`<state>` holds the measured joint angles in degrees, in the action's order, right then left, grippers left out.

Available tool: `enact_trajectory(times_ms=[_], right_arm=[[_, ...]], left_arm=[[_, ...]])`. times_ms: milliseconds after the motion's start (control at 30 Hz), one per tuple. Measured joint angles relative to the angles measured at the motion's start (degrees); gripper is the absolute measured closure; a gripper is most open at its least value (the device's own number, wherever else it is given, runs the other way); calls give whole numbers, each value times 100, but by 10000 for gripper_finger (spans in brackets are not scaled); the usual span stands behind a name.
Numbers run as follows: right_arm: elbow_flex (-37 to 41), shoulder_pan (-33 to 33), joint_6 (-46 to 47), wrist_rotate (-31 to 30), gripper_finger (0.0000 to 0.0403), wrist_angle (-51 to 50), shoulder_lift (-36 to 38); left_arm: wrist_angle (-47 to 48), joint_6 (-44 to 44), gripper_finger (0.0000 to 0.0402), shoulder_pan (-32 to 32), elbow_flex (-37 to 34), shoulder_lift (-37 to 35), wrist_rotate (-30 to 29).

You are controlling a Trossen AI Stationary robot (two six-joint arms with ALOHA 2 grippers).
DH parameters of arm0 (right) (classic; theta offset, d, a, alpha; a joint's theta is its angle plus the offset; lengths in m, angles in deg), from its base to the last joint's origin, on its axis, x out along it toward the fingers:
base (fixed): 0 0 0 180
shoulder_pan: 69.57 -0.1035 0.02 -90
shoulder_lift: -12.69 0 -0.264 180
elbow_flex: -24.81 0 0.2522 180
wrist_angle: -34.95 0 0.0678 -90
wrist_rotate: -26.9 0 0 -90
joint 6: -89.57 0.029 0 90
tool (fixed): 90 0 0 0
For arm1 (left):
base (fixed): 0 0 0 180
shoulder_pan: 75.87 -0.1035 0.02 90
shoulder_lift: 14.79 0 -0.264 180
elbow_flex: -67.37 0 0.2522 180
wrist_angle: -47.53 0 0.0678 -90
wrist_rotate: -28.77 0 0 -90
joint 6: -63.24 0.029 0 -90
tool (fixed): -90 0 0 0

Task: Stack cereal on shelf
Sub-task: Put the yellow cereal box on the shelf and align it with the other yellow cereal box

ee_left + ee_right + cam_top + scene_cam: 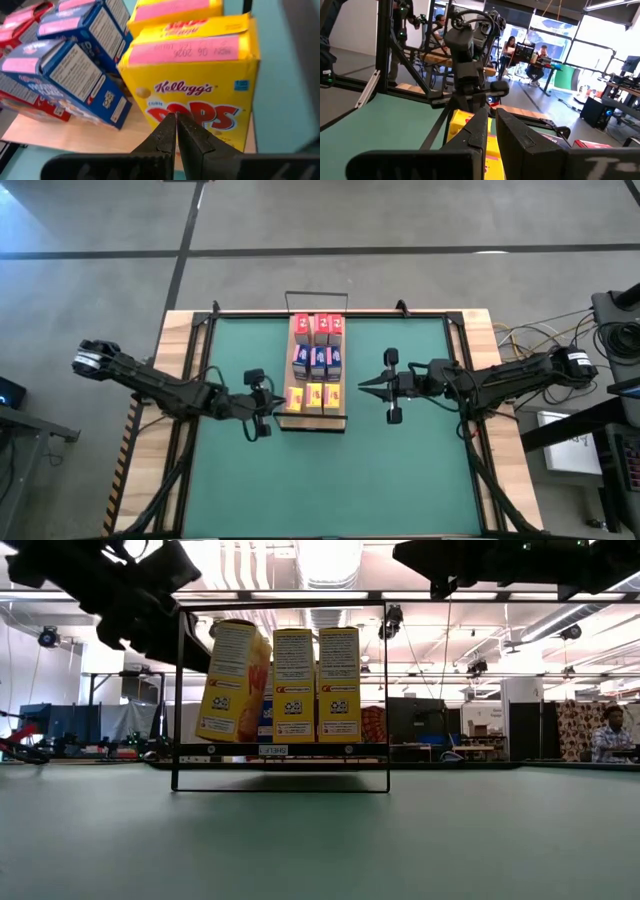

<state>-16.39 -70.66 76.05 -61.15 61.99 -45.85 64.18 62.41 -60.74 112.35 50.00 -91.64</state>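
**High view: nine cereal boxes sitting on the shelf, both grippers flanking it**

High view is showing the shelf [316,418] lying in the middle of the green mat [400,470] that is covering the surface [180,330]. The cereal is standing on the board in three rows: three red boxes [318,328] at the far end, three blue boxes [317,361] in the middle, and three yellow boxes [314,395] at the near end.

The left gripper [268,404] is hanging just beside the yellow row on the shelf's left side. In the left wrist view its fingers [165,137] are pressing together, holding nothing, with their tips right in front of the printed face of a yellow box [200,95]; whether they are touching it cannot be told.

The right gripper [366,385] is hovering near the shelf's right side, apart from the boxes. In the right wrist view its fingers [475,135] are nearly together and holding nothing.

Low view is showing the yellow row between the shelf's black wire frame [178,700]; the leftmost yellow box [232,682] is leaning toward its neighbours, while the other two are standing upright.
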Motion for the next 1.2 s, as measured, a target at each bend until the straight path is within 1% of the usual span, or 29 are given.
enact_trajectory(times_ms=[300,400,533,667,733,833,933,1067,1133,1200], right_arm=[[0,0,0,-4,376,-1,-2],[0,0,0,-4,376,-1,-2],[0,0,0,-4,376,-1,-2],[0,0,0,-7,376,-1,-2],[0,0,0,-7,376,-1,-2],[0,0,2,-7,376,0,-2],[0,0,1,-9,376,-1,-2],[0,0,0,-9,376,-2,-2],[0,0,0,-7,376,0,-2],[0,0,0,-8,376,-1,-2]], left_arm=[[153,-248,401,-25,0,29,-6],[363,-438,401,-25,0,17,-4],[716,-767,401,-23,0,-115,-4],[928,-827,401,-23,103,-327,-2],[1189,-827,401,-17,303,-422,-2],[1845,-863,401,22,763,-488,-2],[2593,-972,401,143,1319,-489,0],[3568,-1333,401,336,2153,-462,-2],[3759,-1472,401,434,2495,-431,-5],[3699,-1494,401,566,2718,-382,-5]])
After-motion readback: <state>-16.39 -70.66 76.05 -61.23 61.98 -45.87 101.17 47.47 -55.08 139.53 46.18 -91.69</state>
